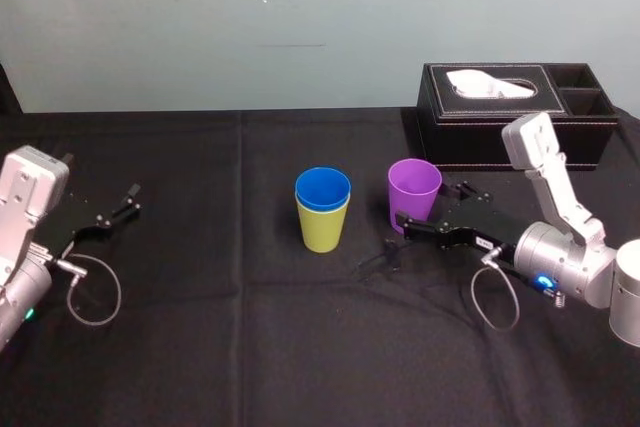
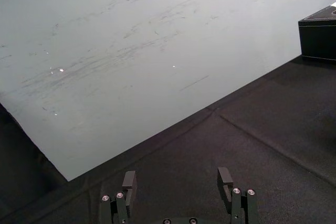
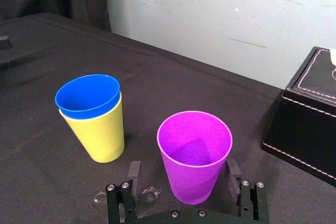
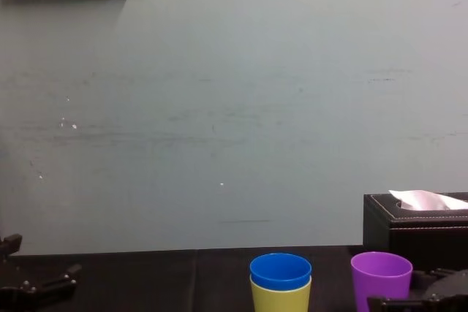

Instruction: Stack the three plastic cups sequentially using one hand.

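Straddling purple cup (image 3: 195,153), right end effector (image 3: 182,170)

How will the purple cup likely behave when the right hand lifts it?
The purple cup looks empty and thin-walled, so probably light. Its smooth tapered sides may slip in the open right hand. Standing on its narrow base, it could tip if nudged.

Tissue box (image 1: 510,112) just behind purple cup (image 1: 413,192)
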`<move>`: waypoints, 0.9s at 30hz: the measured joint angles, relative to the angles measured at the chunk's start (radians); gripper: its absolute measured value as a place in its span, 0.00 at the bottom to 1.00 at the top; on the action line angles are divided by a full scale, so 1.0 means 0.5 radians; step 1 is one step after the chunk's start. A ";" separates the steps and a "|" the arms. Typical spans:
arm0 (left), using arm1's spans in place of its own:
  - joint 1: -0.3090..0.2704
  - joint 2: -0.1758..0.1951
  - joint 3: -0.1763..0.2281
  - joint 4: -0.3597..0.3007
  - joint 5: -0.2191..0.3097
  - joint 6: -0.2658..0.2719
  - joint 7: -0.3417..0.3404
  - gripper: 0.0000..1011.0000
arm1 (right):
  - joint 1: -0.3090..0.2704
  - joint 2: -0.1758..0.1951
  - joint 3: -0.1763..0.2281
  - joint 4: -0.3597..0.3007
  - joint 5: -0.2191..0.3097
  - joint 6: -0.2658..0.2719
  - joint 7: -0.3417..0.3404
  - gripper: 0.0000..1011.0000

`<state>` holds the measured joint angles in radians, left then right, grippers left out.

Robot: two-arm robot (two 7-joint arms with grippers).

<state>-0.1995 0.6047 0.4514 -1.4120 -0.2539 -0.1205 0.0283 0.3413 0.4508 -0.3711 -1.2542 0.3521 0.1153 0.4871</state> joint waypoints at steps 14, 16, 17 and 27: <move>0.000 0.000 0.000 0.000 0.000 0.000 0.000 1.00 | 0.022 -0.015 -0.012 0.017 -0.011 0.001 -0.004 0.99; 0.000 0.000 0.000 0.000 0.000 0.000 0.000 1.00 | 0.026 -0.018 -0.014 0.021 -0.016 0.001 -0.009 0.99; 0.000 0.000 0.000 0.000 0.000 0.000 0.000 1.00 | 0.027 -0.019 -0.015 0.021 -0.018 0.001 -0.011 0.99; 0.000 0.000 0.000 0.000 0.000 0.000 0.000 1.00 | 0.045 -0.025 -0.018 0.034 -0.051 -0.005 -0.032 0.99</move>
<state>-0.1995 0.6047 0.4514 -1.4120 -0.2539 -0.1205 0.0283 0.3637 0.4384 -0.3802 -1.2374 0.3268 0.1126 0.4713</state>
